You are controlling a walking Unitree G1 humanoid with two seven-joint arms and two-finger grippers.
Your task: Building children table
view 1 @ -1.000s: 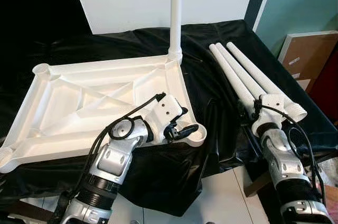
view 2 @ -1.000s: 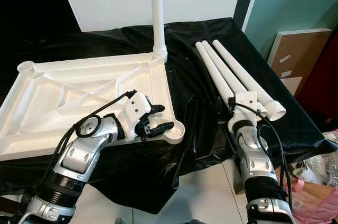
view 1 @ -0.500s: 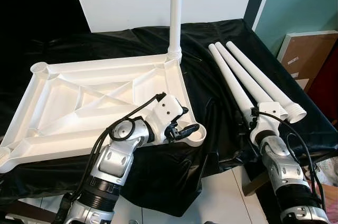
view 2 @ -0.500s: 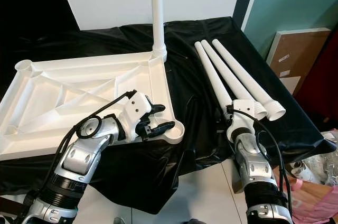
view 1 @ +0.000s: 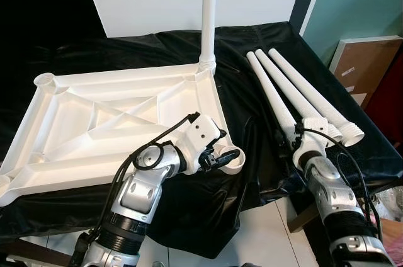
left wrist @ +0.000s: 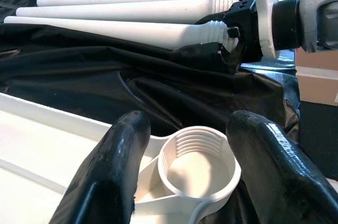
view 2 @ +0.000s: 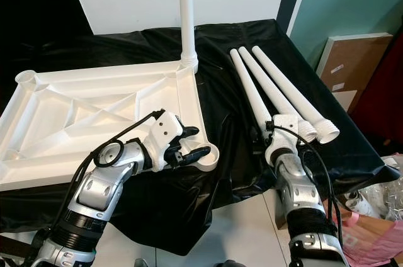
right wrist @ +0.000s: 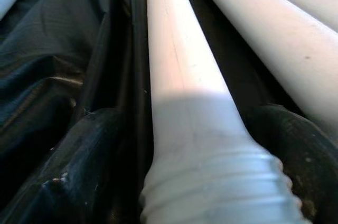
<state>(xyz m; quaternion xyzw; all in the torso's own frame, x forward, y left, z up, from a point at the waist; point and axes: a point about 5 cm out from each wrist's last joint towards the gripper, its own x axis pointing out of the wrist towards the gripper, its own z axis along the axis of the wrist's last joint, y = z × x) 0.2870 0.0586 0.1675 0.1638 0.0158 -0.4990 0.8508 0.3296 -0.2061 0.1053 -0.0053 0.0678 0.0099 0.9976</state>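
Right gripper [right wrist: 211, 182] moved down, fingers now straddling nearest leg [right wrist: 179, 76], left gripper [left wrist: 185, 166] fingers still apart around corner socket [left wrist: 196, 167]

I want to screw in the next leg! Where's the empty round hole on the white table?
The empty socket is at the near right corner of the upside-down tabletop, between the left gripper's open fingers, left of the three loose legs.
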